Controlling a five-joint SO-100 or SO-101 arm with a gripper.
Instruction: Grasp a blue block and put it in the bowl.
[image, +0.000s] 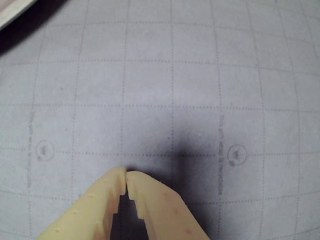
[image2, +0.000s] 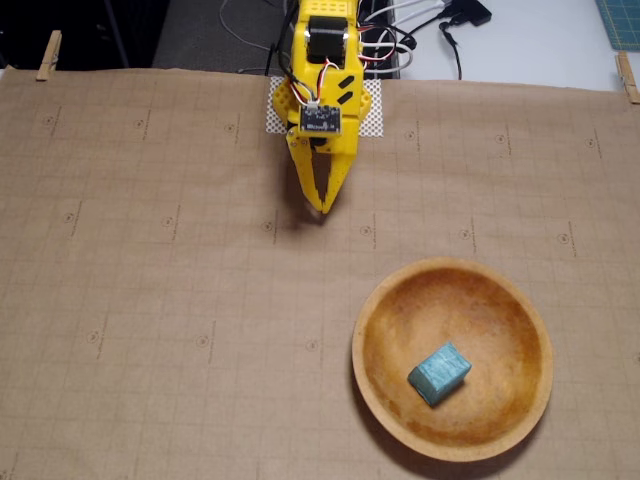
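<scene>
Seen in the fixed view: a blue block (image2: 439, 373) lying inside the bowl (image2: 385, 330), a little left of and below the bowl's middle, tilted at an angle, resting on the blotchy wooden floor and clear of the rim. Bowl sitting at the lower right of the table (image2: 150, 300), on brown gridded paper with dotted lines and small round marks. Yellow arm (image2: 322, 60) reaching down from the top centre, well apart from the bowl, up and to the left of it. Fingers (image2: 324, 212) pointing down toward the paper, drawn together to a tip, with nothing between them; a narrow slit visible higher up between the two yellow parts. Small dark circuit board (image2: 320, 120) with red, white and black wires mounted on the arm just above the fingers. White perforated base plate (image2: 372, 115) under the arm at the paper's upper edge. Wooden clothespins (image2: 47, 55) clipping the paper at the upper left and upper right corners. Black cables (image2: 440, 30) trailing across the pale surface behind the arm.

Seen in the wrist view: fingers (image: 126, 173) entering from the bottom edge, pale yellow, tips touching, empty. Dark shadow on the gridded paper just beyond and to the right of the tips. Only the bowl's edge visible here, at the upper left, and no block.
</scene>
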